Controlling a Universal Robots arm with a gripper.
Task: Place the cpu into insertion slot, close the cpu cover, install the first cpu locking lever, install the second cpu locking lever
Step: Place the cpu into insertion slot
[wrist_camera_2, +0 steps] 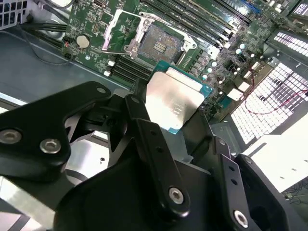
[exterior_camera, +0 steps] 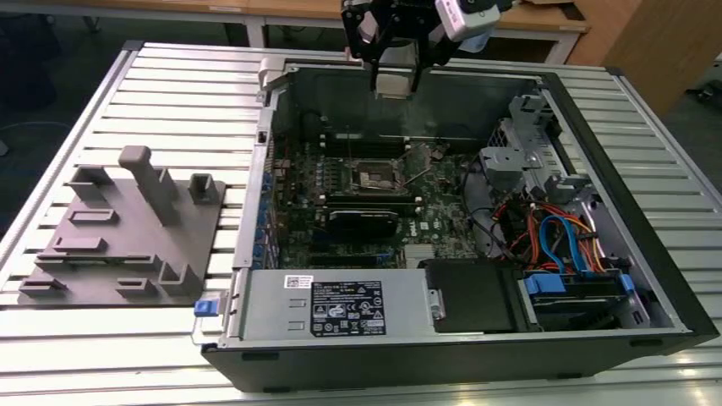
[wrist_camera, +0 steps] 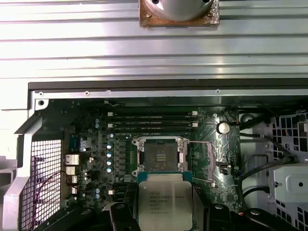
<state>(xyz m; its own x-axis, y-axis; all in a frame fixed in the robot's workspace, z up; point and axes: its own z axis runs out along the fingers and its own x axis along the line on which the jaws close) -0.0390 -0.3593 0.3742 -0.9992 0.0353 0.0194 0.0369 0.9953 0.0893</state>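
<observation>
Gripping the cpu [wrist_camera_2: 173,103] by two opposite edges, the pincer [exterior_camera: 394,78] hangs clenched above the open computer case [exterior_camera: 648,211], near the wall opposite the power supply box [exterior_camera: 338,306]. Below and apart, the insertion slot [wrist_camera: 159,158] lies with contacts exposed on the green motherboard [wrist_camera: 96,144], just beside the memory slots [wrist_camera: 151,120].

1. Black two-finger gripper [exterior_camera: 395,82] hangs at the top of the exterior view, with its fingers pointing down.
2. The wrist [exterior_camera: 390,25] above it is black and cut off by the frame edge.
3. The jaws are closed on a small flat square cpu with a pale silver-grey metal top [wrist_camera_2: 172,98].
4. In both wrist views, one black finger [wrist_camera_2: 136,105] grips each side edge and the chip sits between the tips.
5. Black linkage bars with silver bolts [wrist_camera_2: 161,159] are drawn in behind the fingers.
</observation>
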